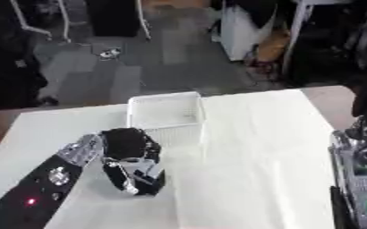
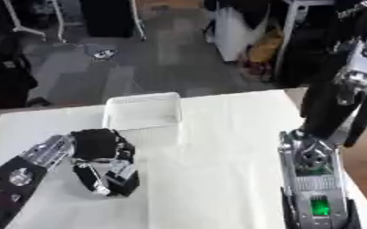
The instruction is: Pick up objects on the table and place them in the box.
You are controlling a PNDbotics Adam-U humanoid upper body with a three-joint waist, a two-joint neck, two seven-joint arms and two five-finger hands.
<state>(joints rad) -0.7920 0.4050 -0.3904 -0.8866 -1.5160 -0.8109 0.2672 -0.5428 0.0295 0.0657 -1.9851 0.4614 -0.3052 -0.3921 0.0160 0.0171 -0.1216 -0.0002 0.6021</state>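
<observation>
Box (image 1: 164, 110), clear and open-topped, sits at the far middle of the white tabletop (image 1: 249, 147) in the left eye view. Left hand (image 1: 132, 165) hangs just before it, fingers (image 1: 143, 181) curled downward; what they hold, I cannot tell. In the right eye view, the right hand (image 2: 316, 161) is raised above the tabletop's right edge, fingers unclear.
</observation>
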